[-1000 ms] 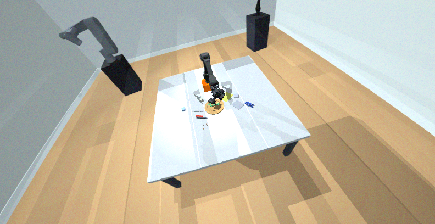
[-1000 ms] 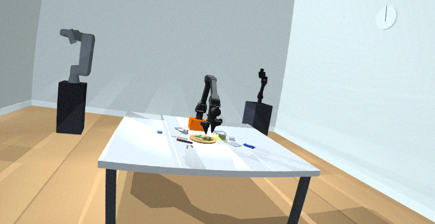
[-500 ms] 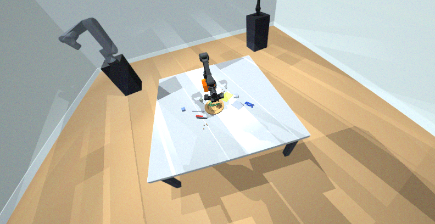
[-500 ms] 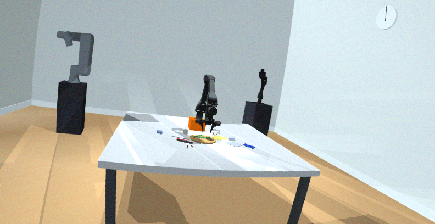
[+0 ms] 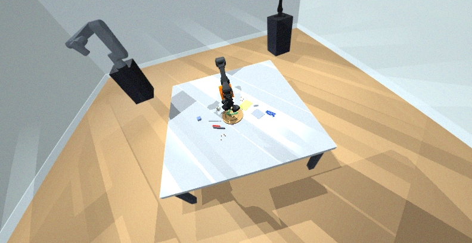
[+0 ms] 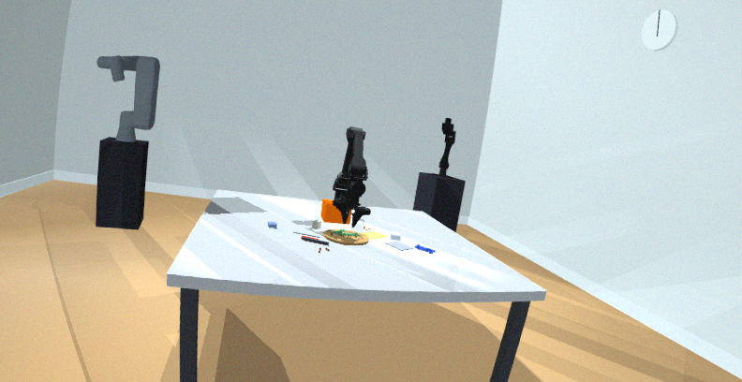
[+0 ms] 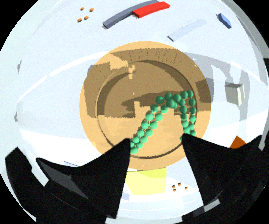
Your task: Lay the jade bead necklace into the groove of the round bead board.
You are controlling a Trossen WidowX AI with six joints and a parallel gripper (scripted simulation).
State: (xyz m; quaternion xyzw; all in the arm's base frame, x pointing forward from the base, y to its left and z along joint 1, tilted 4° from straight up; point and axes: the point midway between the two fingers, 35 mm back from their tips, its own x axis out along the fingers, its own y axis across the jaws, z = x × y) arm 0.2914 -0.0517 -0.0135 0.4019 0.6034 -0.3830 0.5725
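The round wooden bead board [image 5: 227, 121] [image 6: 357, 242] [image 7: 145, 49] lies flat on the table, with a ring-shaped groove. The jade bead necklace [image 5: 233, 112] [image 6: 345, 232] [image 7: 173, 104] lies on it, bunched into a narrow, bent double strand. In the wrist view its right part runs near the groove's right side; its left part slants across the inside towards the left fingertip. My gripper [image 5: 230, 108] [image 6: 350, 224] [image 7: 157, 138] is partly open above the board's edge nearest the arm, with nothing held. The fingertips overlap the necklace's lower ends in the wrist view; contact cannot be told.
A red and dark bar [image 5: 216, 126] [image 7: 152, 9] and a blue block [image 5: 198, 118] [image 7: 224, 20] lie near the board. A beige block [image 5: 218, 108] [image 7: 234, 93], yellow sheet [image 5: 246, 104] [image 7: 146, 182], orange box [image 6: 329, 211] and blue cluster [image 5: 270, 113] are also there.
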